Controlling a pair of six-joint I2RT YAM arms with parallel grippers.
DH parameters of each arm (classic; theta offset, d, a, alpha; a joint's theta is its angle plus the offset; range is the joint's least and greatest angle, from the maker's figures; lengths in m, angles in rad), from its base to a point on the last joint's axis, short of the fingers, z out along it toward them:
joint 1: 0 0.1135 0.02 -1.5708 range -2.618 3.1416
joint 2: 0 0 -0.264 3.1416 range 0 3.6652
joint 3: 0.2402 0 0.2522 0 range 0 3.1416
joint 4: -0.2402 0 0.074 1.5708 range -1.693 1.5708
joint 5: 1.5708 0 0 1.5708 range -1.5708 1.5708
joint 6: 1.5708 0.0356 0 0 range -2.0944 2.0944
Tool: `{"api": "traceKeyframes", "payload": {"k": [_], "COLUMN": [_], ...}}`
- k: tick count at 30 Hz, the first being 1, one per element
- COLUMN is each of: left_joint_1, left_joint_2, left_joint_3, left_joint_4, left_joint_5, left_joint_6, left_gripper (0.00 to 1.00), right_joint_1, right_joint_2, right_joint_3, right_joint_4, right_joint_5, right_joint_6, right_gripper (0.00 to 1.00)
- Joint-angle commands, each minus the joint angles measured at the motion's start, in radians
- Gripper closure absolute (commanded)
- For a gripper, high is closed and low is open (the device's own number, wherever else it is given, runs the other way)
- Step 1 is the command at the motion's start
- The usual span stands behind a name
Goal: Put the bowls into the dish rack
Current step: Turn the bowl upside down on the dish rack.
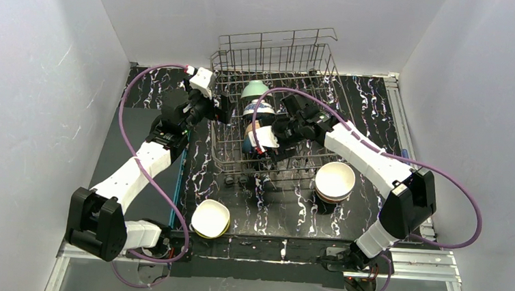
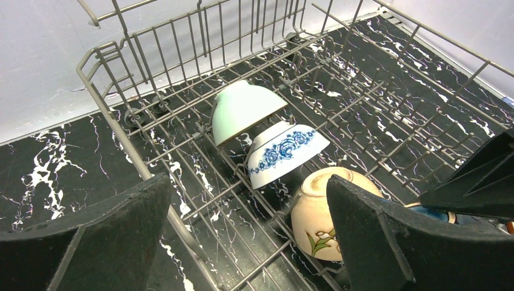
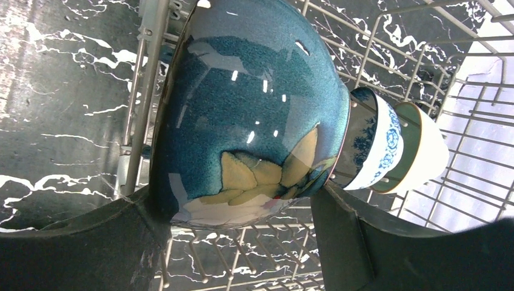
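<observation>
The grey wire dish rack (image 1: pixel 276 41) stands at the back middle. A mint bowl (image 2: pixel 242 109), a blue-patterned white bowl (image 2: pixel 285 151) and a tan bowl (image 2: pixel 318 212) lean in a row on its tines. My right gripper (image 3: pixel 233 197) is shut on a teal-blue bowl (image 3: pixel 248 103), held on edge low inside the rack at the near end of that row (image 1: pixel 251 142). My left gripper (image 2: pixel 247 185) hangs open over the rack's left side with nothing between its fingers. Two more bowls sit on the table: a white-and-yellow one (image 1: pixel 210 218) and a stack (image 1: pixel 335 181).
The rack's left rim (image 2: pixel 121 130) runs just under my left gripper. Upright tines (image 3: pixel 267 242) stand below the held bowl. Grey walls close in on three sides. The right arm (image 1: pixel 370 157) reaches across the rack's near right corner.
</observation>
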Motion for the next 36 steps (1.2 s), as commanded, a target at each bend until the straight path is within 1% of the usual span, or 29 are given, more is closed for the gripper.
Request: {"api": "traceKeyframes", "payload": {"k": [1,11,17,19,20,21,22,24,26,28,30,31,36], "left_joint_1": [0.001,0.000,0.000,-0.001,-0.001,0.001,0.000,0.000,-0.001,0.000,0.000,0.000,0.000], "left_joint_2": [-0.001,0.003,0.008,0.008,0.008,0.009,0.009,0.010,0.010,0.010,0.011,0.011,0.014], "left_joint_3": [0.038,0.038,0.040,0.040,0.040,0.041,0.041,0.041,0.041,0.041,0.041,0.041,0.043], "left_joint_4": [0.007,0.007,0.007,0.008,0.008,0.008,0.008,0.007,0.007,0.008,0.007,0.008,0.008], "left_joint_5": [0.010,0.012,0.020,0.022,0.022,0.023,0.024,0.024,0.025,0.025,0.028,0.030,0.034], "left_joint_6": [0.003,0.002,-0.002,-0.004,-0.004,-0.004,-0.005,-0.005,-0.005,-0.004,-0.006,-0.005,-0.006], "left_gripper": [0.02,0.02,0.02,0.02,0.02,0.02,0.02,0.02,0.02,0.02,0.02,0.02,0.02], "right_joint_1": [-0.012,-0.012,-0.011,-0.013,-0.012,-0.012,-0.011,-0.012,-0.012,-0.012,-0.013,-0.011,-0.012], "right_joint_2": [-0.050,-0.022,-0.041,-0.043,-0.043,-0.046,-0.048,-0.053,-0.059,-0.070,-0.082,-0.089,-0.108], "right_joint_3": [0.001,0.002,-0.029,-0.035,-0.037,-0.039,-0.042,-0.048,-0.051,-0.054,-0.061,-0.065,-0.072], "right_joint_4": [0.129,0.003,-0.011,-0.007,-0.007,-0.005,-0.001,0.006,0.012,0.023,0.040,0.052,0.066], "right_joint_5": [0.040,0.025,0.001,0.004,0.010,0.013,0.015,0.015,0.016,0.019,0.023,0.022,0.017], "right_joint_6": [-0.046,-0.136,-0.148,-0.144,-0.144,-0.143,-0.141,-0.141,-0.135,-0.124,-0.109,-0.099,-0.084], "right_gripper": [0.99,0.99,0.99,0.95,0.88,0.72,0.62,0.50,0.36,0.24,0.06,0.02,0.01]}}
